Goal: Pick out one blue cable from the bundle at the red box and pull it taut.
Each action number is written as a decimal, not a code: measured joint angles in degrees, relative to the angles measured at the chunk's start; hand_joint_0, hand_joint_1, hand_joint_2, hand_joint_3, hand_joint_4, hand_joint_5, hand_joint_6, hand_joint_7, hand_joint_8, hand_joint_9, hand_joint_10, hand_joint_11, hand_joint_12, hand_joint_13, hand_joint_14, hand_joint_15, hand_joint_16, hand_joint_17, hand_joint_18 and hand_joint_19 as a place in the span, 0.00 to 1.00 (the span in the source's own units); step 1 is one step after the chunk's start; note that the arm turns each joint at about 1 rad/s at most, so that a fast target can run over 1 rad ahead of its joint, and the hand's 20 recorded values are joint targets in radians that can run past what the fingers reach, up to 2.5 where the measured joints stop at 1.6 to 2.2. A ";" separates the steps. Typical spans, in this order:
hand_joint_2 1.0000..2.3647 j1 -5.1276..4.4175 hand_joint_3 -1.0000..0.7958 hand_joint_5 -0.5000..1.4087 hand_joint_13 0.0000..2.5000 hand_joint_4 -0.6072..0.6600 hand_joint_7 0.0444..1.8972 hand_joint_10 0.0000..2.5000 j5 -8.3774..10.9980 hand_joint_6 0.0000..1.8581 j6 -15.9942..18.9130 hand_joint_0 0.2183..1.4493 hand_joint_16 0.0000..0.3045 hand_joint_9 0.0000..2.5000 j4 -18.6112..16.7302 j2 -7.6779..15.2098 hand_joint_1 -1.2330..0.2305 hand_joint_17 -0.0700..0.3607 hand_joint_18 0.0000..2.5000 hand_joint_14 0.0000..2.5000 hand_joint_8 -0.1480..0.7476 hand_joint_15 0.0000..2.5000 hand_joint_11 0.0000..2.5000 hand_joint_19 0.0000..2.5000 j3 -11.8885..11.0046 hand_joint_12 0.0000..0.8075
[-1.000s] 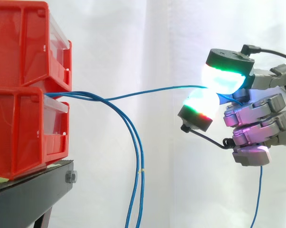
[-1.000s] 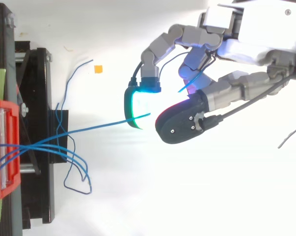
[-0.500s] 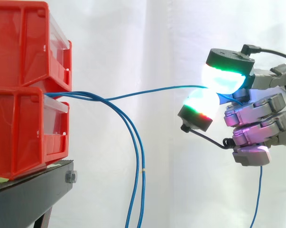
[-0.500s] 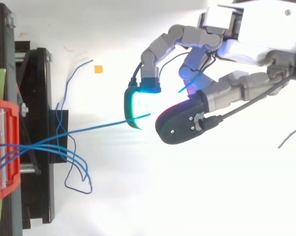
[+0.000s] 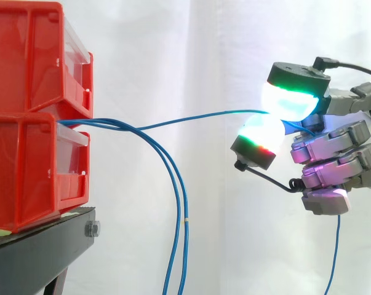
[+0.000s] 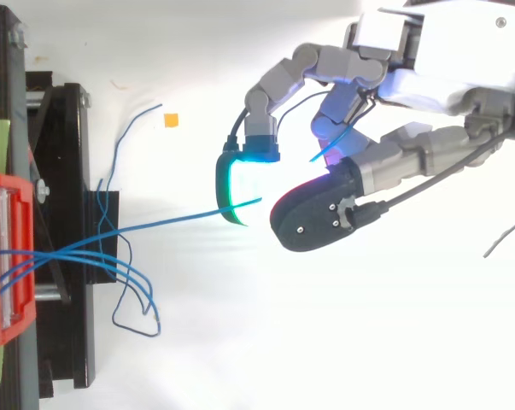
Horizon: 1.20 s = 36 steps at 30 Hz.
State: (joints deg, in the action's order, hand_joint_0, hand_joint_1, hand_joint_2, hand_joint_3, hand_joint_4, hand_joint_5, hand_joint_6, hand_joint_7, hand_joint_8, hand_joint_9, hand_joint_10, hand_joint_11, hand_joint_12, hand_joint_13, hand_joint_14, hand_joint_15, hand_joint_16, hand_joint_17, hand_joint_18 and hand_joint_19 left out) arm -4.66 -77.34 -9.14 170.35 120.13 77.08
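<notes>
hand (image 5: 336,165): pinches one blue cable (image 5: 191,118) between two glowing pads (image 5: 263,131), other fingers curled | cable: spans from between stacked red bins (image 5: 31,123) to pads, slightly bowed | loose blue cables (image 5: 175,203): hang beside black stand (image 5: 37,247)

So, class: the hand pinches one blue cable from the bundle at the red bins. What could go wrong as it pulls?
1. The thin blue cable is held only between the pads of the hand; it may slip out under tension.
2. It leaves the red bins alongside the loose cables, so pulling could drag or tangle them.
3. A hard pull might shift the bins on the black stand.
</notes>
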 measured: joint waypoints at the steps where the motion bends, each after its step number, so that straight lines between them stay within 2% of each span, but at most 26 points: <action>1: 0.02 0.00 0.46 0.18 0.47 0.37 0.53 0.71 0.00 0.53 0.00 0.40 0.15 0.47 0.01 0.01 0.32 0.40 0.37 0.60 0.39 0.47 0.45 0.44 0.00 0.34; 36: 0.01 -0.11 0.46 0.18 0.47 0.37 0.53 0.71 0.00 0.53 0.00 0.40 0.15 0.47 0.03 0.02 0.32 0.40 0.37 0.60 0.39 0.46 0.45 0.44 0.00 0.34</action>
State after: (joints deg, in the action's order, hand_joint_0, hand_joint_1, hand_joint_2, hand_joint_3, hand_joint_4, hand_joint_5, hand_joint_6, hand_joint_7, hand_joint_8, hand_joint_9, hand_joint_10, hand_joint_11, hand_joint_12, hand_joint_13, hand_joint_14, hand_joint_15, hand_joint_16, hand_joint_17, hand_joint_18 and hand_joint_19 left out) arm -4.76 -77.34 -9.14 170.38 120.15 77.08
